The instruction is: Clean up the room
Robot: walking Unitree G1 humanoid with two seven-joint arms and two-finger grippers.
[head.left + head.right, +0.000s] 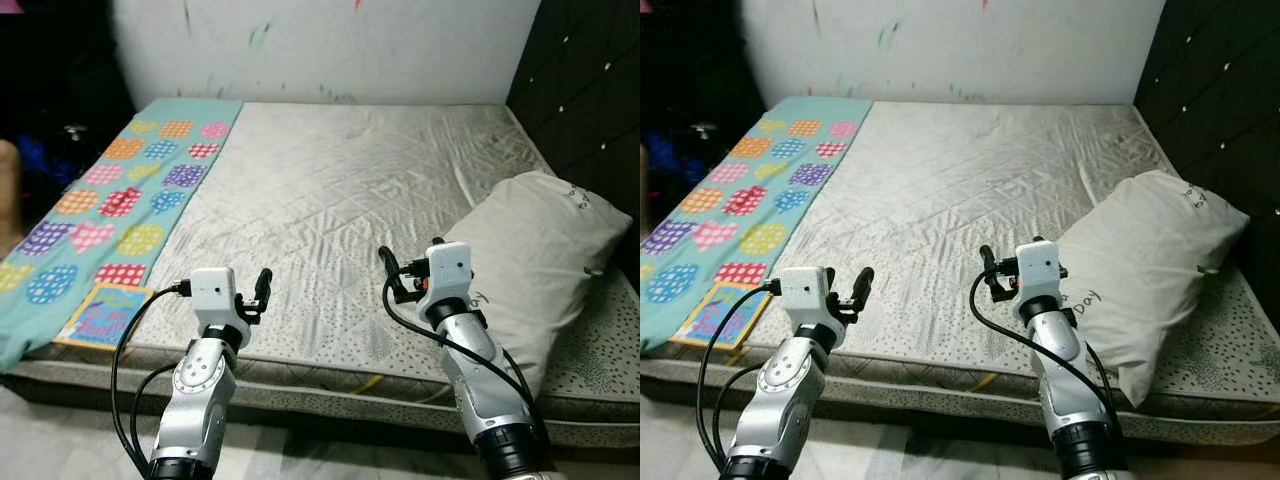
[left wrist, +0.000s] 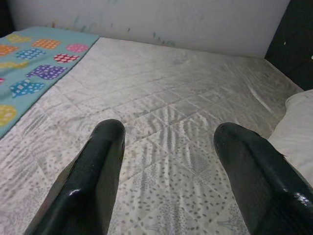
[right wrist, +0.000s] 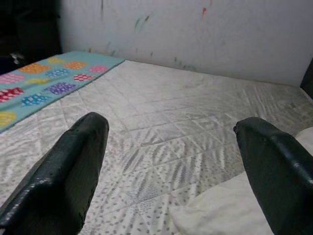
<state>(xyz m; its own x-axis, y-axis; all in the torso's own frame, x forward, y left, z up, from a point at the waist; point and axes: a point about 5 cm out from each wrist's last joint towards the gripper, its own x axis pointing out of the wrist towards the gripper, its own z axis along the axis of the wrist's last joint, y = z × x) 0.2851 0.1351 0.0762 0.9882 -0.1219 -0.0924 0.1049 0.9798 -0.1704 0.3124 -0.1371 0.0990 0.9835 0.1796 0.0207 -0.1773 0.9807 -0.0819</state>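
mattress (image 1: 340,200) | pillow (image 1: 1140,260) writing "Day" | book (image 1: 103,314) title unreadable

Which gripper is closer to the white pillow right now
Right. The right gripper hovers just beside the pillow near its lower corner; the left gripper is farther off, toward the colourful blanket.

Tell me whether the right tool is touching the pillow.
Apart. In the right wrist view the right tool hangs open above the mattress, and the pillow lies below, with its fingers clear of it.
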